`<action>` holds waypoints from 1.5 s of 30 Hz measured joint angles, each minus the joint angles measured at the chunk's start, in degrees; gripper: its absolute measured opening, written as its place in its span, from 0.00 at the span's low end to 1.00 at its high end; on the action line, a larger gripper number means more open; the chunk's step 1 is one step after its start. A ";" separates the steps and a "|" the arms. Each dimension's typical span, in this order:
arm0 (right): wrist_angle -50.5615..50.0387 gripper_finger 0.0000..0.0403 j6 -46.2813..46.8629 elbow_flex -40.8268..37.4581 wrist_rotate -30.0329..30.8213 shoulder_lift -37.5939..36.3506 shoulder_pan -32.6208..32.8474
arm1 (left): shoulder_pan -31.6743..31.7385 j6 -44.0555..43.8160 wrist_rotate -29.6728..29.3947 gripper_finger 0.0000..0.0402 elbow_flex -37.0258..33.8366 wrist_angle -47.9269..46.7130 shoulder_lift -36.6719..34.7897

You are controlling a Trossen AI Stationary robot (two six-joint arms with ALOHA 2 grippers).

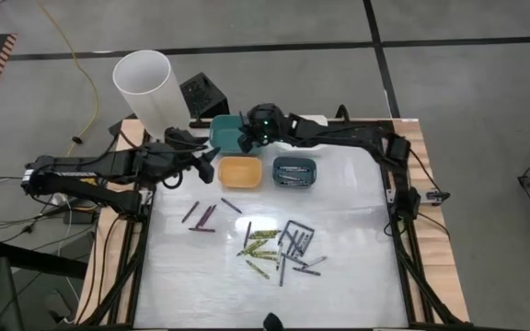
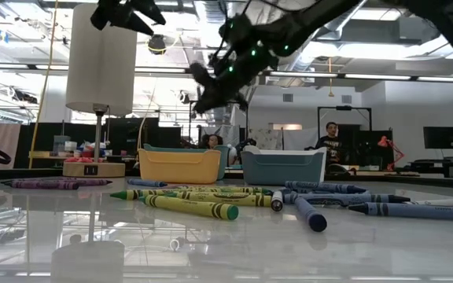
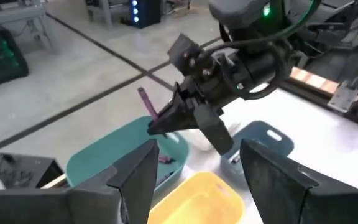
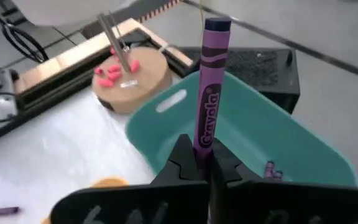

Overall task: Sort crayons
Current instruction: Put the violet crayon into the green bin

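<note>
Crayons (image 1: 279,248) mostly lie loose on the table (image 1: 357,294), well short of the teal bin (image 4: 278,143) — few sorted. Right gripper (image 4: 197,163) pinches a purple crayon (image 4: 209,87) above that bin; left gripper (image 3: 194,171) hangs partly open, empty, beside it.

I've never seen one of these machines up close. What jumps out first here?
The right end effector, shut on an upright purple crayon, holds it above the teal bin at the table's back edge. The left end effector hangs open beside it, near the yellow bin. Mid-table lies a loose heap of crayons.
</note>
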 joint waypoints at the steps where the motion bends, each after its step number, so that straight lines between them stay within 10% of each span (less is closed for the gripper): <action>1: 0.63 0.00 0.02 0.58 -0.03 0.89 -0.05 | 0.11 -0.11 -0.16 0.54 0.00 -0.50 0.00; 36: -8.53 0.16 4.46 1.07 5.97 5.38 -2.53 | 0.46 -3.03 -0.62 0.54 0.00 -7.64 0.00; 45: -6.67 0.17 1.41 0.94 -1.59 -2.13 -2.94 | 0.46 -9.00 7.11 0.54 0.00 -18.34 0.75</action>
